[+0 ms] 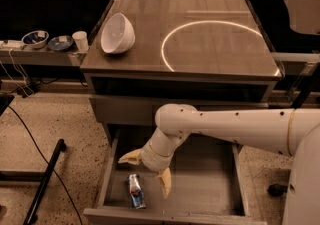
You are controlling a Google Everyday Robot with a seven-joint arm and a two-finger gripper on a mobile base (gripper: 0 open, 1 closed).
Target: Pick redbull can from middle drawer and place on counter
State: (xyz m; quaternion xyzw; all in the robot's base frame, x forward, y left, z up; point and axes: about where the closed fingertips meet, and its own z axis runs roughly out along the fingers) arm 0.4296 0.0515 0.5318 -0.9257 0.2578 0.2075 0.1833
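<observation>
Spread and empty, the pincer (148, 170) is being held in the drawer (205, 189) at one o'clock of the lying can (135, 191), which is best being straddled crosswise.

Warm, dim light falls from overhead. The gripper (143, 176), fingers spread, hangs in the shaded middle drawer (200, 189), where the arm (225, 126) above it casts soft shadow. Just beside it the redbull can (136, 191) catches a small glint. Well above the gripper the counter (210, 54) shines, its white circle (163, 51) and the white bowl (117, 33) glaring brightest
</observation>
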